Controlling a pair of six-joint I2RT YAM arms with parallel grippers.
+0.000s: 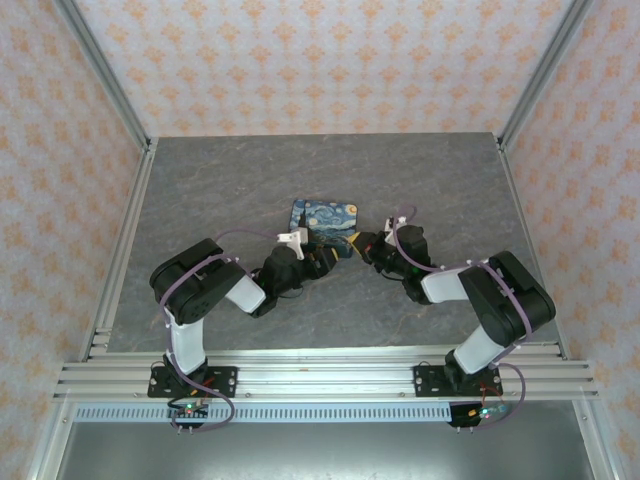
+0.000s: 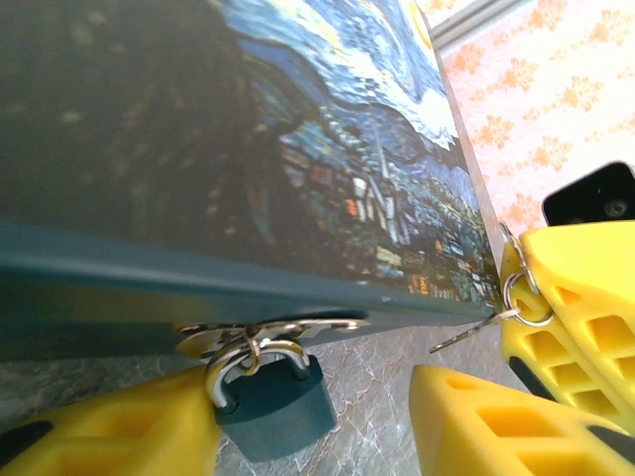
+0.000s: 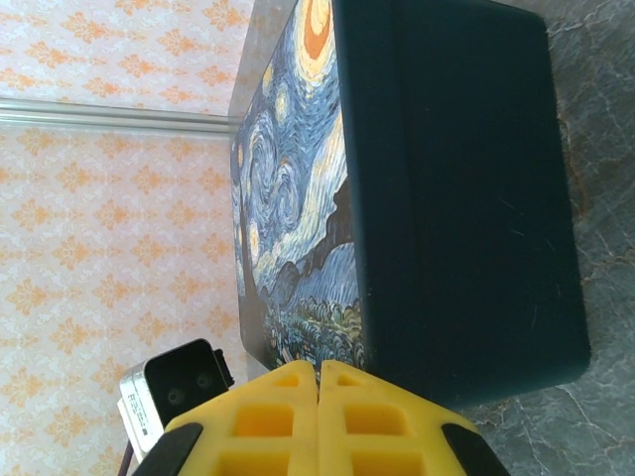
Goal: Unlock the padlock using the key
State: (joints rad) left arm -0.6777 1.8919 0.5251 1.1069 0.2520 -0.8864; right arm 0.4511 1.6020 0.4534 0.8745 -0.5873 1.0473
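On the grey stone-look table [image 1: 220, 190], between patterned walls [image 1: 300, 60], a painted box [image 1: 325, 225] with a swirly night-sky lid, right at the tips of both arms. Along the box's dark front edge, a silvery hasp [image 2: 268, 332]; through it, the shackle of the small dark bluish padlock [image 2: 283, 407], hanging below the edge, close over the table. Around the padlock, the left claw [image 2: 313, 397]: jaws partly apart, straddling it, one yellow finger [image 2: 119, 431] touching its side, the other [image 2: 476, 416] clear of it. Just past that finger, by the box's corner, the right claw [image 3: 317, 382], pinched fully together on the key [image 2: 464, 335]. Blade aimed at the padlock, key ring [image 2: 524, 297] at the fingertips, well apart from the padlock.
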